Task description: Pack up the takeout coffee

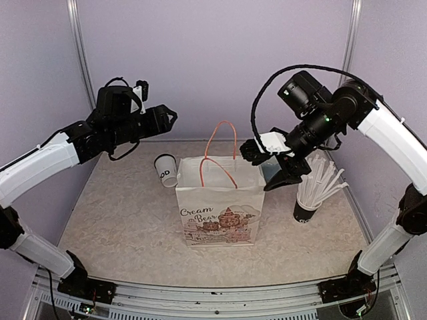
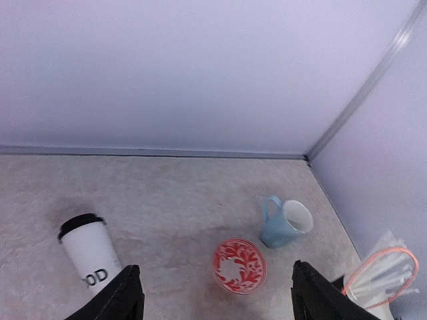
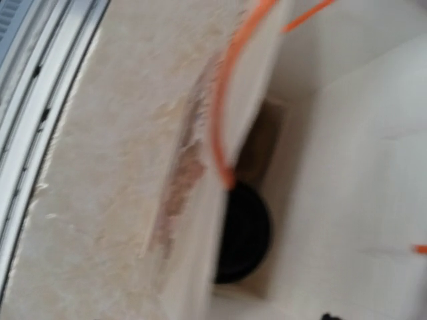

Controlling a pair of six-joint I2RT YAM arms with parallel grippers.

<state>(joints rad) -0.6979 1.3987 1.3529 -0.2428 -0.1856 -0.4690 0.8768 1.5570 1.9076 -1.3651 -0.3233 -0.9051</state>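
The packing was judged to be half done. One cup (image 3: 245, 233) was seen inside the paper bag (image 1: 220, 200). Only its round black lid could be made out in the blurred right wrist view, low in a corner of the bag beneath an orange handle (image 3: 223, 127). The second cup (image 2: 90, 257) was left on the bench (image 1: 120, 227), just behind the bag's left corner and lying on its side.

The right gripper (image 1: 267, 163) was held over the bag's right rim. Its jaws appeared to be apart in the overhead view, and nothing could be seen between them. The left gripper (image 1: 171, 118) was raised well above the bench and pointed towards the back wall. Its jaws were spread wide and nothing was held in them.

The step in hand was taken to be the release of the first cup into the bag, with the fetching of the second just begun. For the next move, the left gripper would have to be lowered to the second cup and closed round its body below the lid. The cup would then have to be carried over the bag's rim, between the handles, and set down beside the first without the thin paper wall being pushed over.

The second cup was seen to be small and white, tapered towards the base, with black lettering low on its side. It was capped with a black lid (image 2: 80, 225).
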